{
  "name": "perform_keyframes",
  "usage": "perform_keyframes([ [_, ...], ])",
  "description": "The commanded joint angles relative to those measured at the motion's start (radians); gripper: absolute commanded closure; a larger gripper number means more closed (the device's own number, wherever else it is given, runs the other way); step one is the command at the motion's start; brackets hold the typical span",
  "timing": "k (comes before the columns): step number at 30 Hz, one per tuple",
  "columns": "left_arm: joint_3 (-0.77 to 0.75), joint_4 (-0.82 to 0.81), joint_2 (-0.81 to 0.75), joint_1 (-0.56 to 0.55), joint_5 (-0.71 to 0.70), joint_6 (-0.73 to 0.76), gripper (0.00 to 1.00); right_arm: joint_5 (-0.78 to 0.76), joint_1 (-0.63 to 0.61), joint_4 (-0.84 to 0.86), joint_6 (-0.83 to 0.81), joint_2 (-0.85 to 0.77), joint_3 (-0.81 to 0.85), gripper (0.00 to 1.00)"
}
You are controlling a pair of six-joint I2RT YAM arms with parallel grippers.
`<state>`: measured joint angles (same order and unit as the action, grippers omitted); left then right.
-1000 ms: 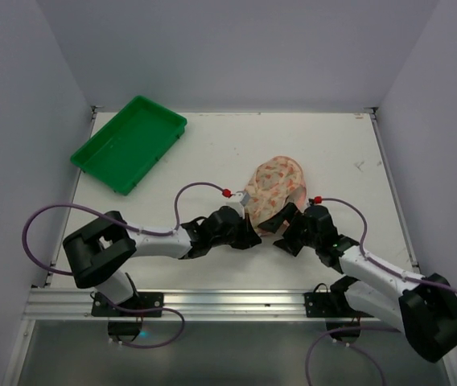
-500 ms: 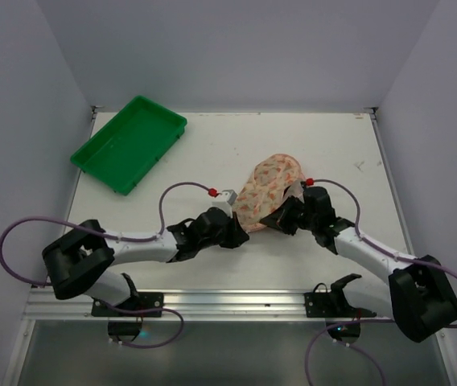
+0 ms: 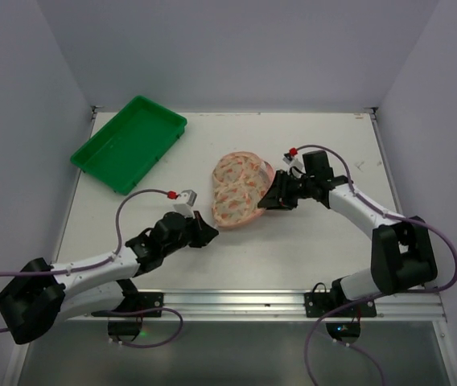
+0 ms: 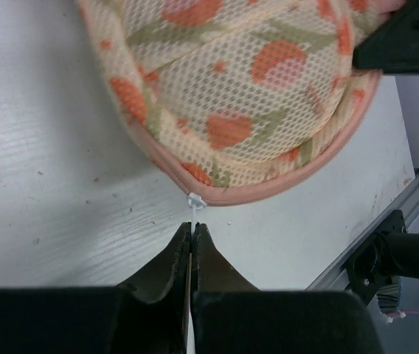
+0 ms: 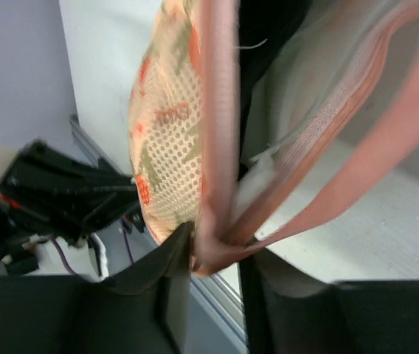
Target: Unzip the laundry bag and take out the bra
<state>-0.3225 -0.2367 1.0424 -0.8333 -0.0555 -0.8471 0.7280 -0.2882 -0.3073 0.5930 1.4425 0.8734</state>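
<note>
The laundry bag (image 3: 239,186) lies mid-table, a cream two-lobed case with orange and green print and pink trim. My left gripper (image 3: 205,234) sits just near-left of it, shut on the thin white zipper pull (image 4: 193,203) that hangs from the pink trim of the bag (image 4: 239,81). My right gripper (image 3: 267,199) is at the bag's right edge, partly open around the pink trim (image 5: 220,221). There the bag (image 5: 167,125) gapes open. Something black (image 5: 268,33) and something white (image 5: 257,188) show inside, probably the bra; the rest of it is hidden.
A green plastic tray (image 3: 129,143) stands at the far left of the table. The aluminium rail (image 3: 228,301) runs along the near edge. Grey walls close in the left, right and back. The left arm (image 5: 62,195) shows behind the bag in the right wrist view.
The left arm has pulled back to the near left with its gripper still shut. The right arm has swung toward the far right. The bag has shifted left and now lies flatter.
</note>
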Motion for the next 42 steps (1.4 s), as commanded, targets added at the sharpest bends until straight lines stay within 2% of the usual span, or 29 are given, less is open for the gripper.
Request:
perform_keyframes([
  [1,0.002,0.024,0.005,0.0,0.084,0.068,1.0,-0.11,0.035,0.054,-0.039,0.024,0.065,0.52],
  [2,-0.012,0.008,0.036,-0.004,0.095,0.065,1.0,-0.116,0.035,0.072,-0.009,0.019,0.05,0.41],
  [3,-0.027,-0.004,0.056,-0.004,0.104,0.06,1.0,-0.124,0.032,0.117,0.013,-0.005,0.033,0.21],
  [6,-0.105,-0.061,0.165,-0.027,0.128,0.045,1.0,-0.208,-0.002,0.233,0.126,-0.118,-0.1,0.08],
  [10,-0.231,-0.131,0.335,-0.084,0.178,0.02,1.0,-0.321,-0.097,0.356,0.276,-0.269,-0.342,0.03],
  [13,-0.343,-0.121,0.444,-0.124,0.187,0.023,1.0,-0.366,-0.143,0.453,0.416,-0.362,-0.486,0.01],
  [16,-0.398,-0.115,0.504,-0.139,0.186,0.017,1.0,-0.39,-0.169,0.523,0.528,-0.413,-0.571,0.01],
  [21,-0.403,-0.128,0.531,-0.151,0.187,-0.003,1.0,-0.469,-0.177,0.586,0.58,-0.409,-0.587,0.01],
  [25,-0.388,-0.128,0.525,-0.162,0.18,-0.012,1.0,-0.473,-0.178,0.649,0.623,-0.331,-0.561,0.03],
  [28,-0.371,-0.134,0.513,-0.165,0.171,-0.02,1.0,-0.458,-0.178,0.706,0.672,-0.26,-0.559,0.08],
  [31,-0.36,-0.136,0.508,-0.165,0.161,-0.024,1.0,-0.444,-0.181,0.76,0.706,-0.2,-0.571,0.21],
  [32,-0.36,-0.136,0.507,-0.165,0.163,-0.024,1.0,-0.44,-0.184,0.767,0.706,-0.189,-0.576,0.34],
  [34,-0.359,-0.13,0.504,-0.164,0.163,-0.021,1.0,-0.44,-0.184,0.771,0.708,-0.174,-0.586,0.54],
  [35,-0.359,-0.121,0.498,-0.165,0.157,-0.018,1.0,-0.443,-0.184,0.761,0.705,-0.175,-0.59,0.75],
  [38,-0.323,-0.073,0.461,-0.164,0.112,0.0,1.0,-0.47,-0.181,0.702,0.665,-0.211,-0.588,1.0],
  [42,-0.241,0.028,0.395,-0.124,0.004,0.016,1.0,-0.522,-0.18,0.584,0.611,-0.287,-0.57,1.0],
])
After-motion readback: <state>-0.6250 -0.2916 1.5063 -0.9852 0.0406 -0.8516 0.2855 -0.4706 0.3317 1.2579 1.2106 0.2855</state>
